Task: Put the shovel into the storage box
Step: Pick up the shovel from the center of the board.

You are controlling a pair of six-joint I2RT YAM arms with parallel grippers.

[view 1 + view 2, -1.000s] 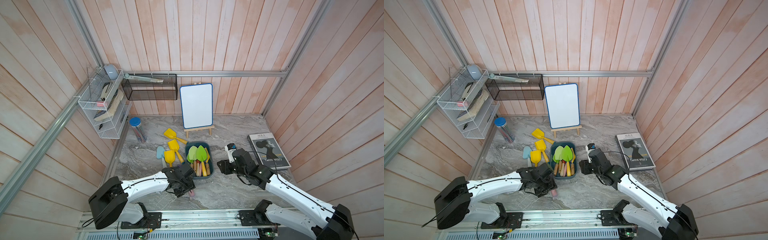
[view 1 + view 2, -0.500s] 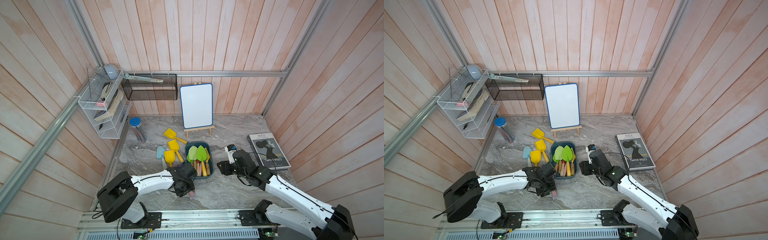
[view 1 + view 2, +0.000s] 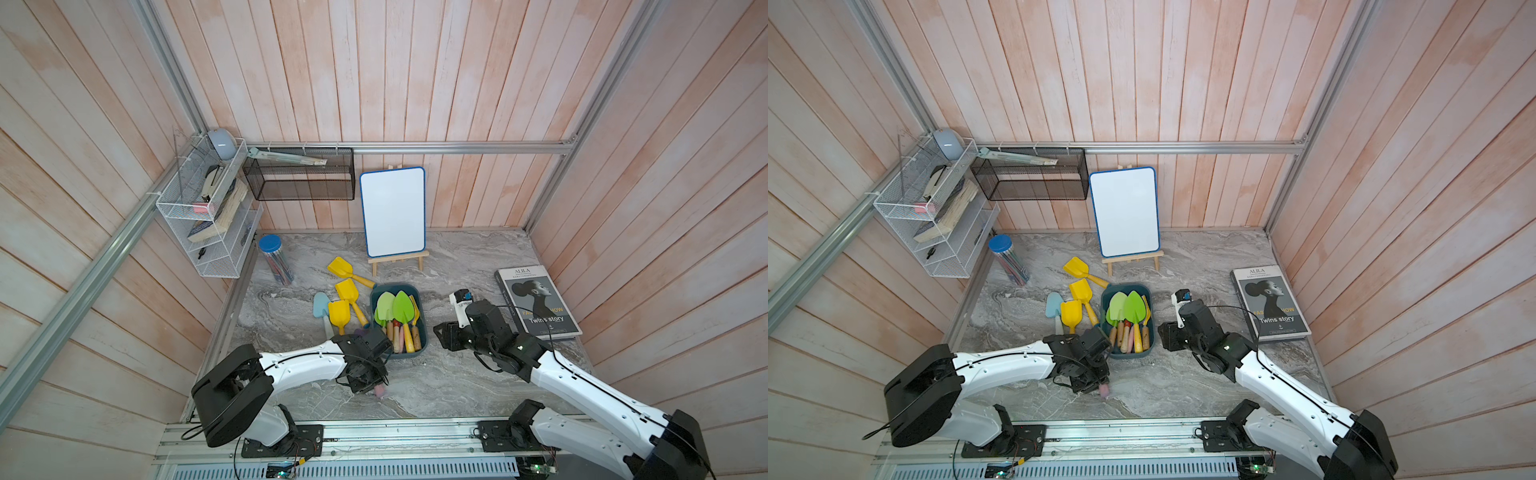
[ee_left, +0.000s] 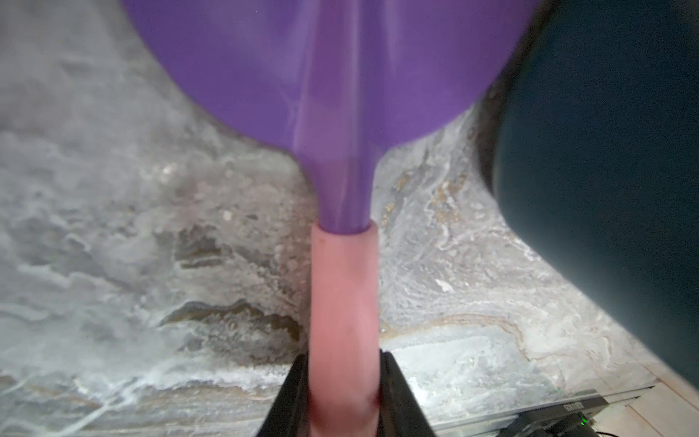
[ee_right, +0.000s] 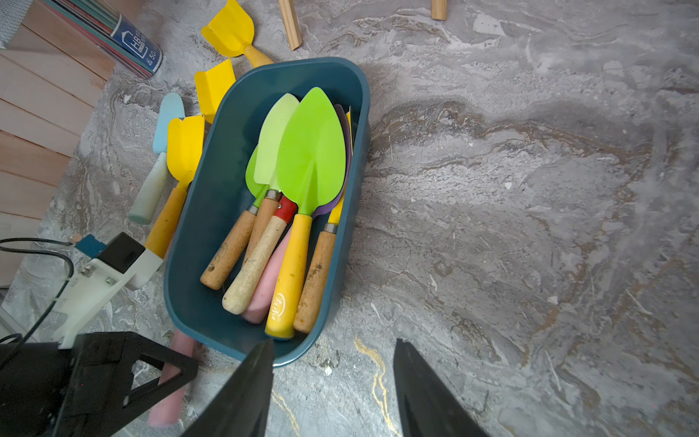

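Pinching the pink handle of the purple shovel, the left gripper has a finger pressed against each side of it; the shovel is low at the marble table, resting or just lifted I cannot tell, its blade just beside the outer wall of the storage box; the right gripper hovers by the box's near end, fingers spread, empty; green shovels lie inside the box.

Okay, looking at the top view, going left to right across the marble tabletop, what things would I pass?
From the left: pencil jar, pale blue shovel, storage box, book.
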